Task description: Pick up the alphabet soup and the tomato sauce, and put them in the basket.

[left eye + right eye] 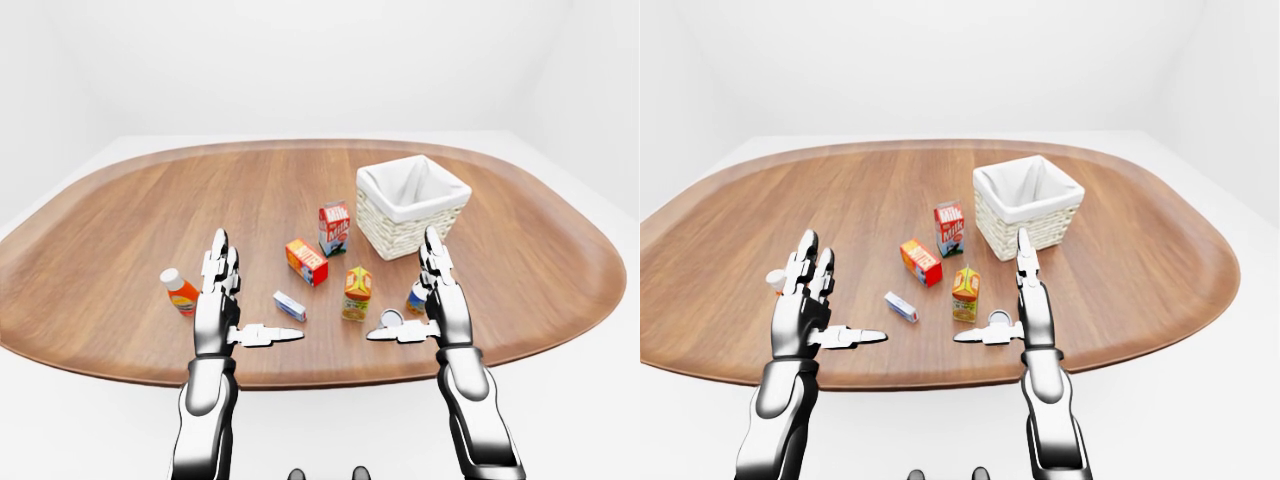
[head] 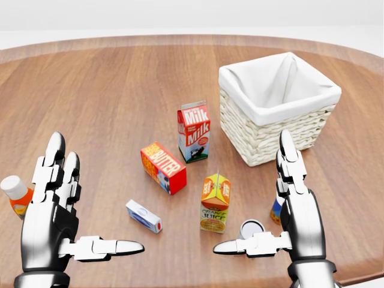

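The tomato sauce can [image 2: 251,228], red and green with a white lid, stands low in the head view, partly behind my right thumb. The alphabet soup can [image 2: 275,207], blue and orange, stands just right of it, mostly hidden by my right hand. The white-lined wicker basket [image 2: 279,105] sits at the upper right, with nothing showing inside. My right hand [image 2: 257,195] hovers open in front of both cans without touching them. My left hand [image 2: 93,198] is open at the lower left and holds nothing.
On the oval wooden table [image 2: 108,90], left of the basket, stand a milk carton [image 2: 193,132], a red butter box [image 2: 162,168], an orange juice carton [image 2: 215,204] and a small white box [image 2: 144,216]. An orange bottle [image 2: 15,195] stands beside my left hand.
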Available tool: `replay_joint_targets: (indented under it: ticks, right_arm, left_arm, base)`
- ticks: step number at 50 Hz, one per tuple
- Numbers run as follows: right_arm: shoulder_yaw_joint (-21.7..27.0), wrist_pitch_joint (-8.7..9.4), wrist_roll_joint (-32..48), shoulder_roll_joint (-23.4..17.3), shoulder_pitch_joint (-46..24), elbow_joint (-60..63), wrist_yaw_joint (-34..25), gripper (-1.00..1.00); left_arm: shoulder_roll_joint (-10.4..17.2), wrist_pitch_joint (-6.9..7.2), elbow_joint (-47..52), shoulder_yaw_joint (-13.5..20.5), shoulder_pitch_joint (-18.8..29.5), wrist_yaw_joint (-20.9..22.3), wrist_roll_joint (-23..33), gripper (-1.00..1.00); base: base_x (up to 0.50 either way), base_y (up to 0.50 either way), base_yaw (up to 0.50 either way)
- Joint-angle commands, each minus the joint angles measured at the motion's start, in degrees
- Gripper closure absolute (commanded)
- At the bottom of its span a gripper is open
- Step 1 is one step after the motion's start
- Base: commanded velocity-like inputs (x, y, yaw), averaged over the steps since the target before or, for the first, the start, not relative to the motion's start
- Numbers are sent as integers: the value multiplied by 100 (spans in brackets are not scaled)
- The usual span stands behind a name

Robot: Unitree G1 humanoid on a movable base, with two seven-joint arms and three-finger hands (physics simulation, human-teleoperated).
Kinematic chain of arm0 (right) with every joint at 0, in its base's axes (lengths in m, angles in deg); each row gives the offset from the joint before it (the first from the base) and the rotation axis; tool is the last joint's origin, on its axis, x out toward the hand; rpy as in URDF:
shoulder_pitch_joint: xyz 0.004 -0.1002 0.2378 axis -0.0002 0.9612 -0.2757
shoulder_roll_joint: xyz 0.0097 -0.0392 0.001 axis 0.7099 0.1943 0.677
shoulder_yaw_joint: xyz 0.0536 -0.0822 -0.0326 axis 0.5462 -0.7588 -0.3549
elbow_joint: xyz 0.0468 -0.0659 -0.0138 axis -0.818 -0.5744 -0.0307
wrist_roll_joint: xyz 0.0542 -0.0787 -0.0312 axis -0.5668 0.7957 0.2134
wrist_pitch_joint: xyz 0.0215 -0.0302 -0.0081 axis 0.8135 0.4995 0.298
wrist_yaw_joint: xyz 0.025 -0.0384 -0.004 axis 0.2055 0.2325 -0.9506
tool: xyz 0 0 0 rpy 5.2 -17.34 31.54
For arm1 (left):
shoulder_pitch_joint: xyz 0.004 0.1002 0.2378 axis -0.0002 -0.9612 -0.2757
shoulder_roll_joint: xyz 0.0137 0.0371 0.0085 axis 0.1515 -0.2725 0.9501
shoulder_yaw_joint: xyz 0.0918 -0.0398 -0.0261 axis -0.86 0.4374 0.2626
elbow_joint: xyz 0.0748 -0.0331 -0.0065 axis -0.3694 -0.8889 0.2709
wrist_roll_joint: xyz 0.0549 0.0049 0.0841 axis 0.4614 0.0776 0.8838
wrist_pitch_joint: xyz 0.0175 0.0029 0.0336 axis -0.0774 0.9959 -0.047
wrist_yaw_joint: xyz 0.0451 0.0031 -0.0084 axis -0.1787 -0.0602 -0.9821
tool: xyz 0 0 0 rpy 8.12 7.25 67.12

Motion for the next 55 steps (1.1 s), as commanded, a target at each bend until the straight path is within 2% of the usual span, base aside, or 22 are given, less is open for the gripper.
replay_joint_targets:
  ticks: [1,55]
  right_arm:
    - [5,0,-3,-1,-1,-8,-3,-100]
    - [2,0,-3,3,-19,-22,-3,-100]
  left_arm:
    - [0,0,-14,-1,8,1,3,-100]
    - [3,0,-4,12,16,6,-33,-100]
  base:
    - [19,0,0]
    - [20,0,0]
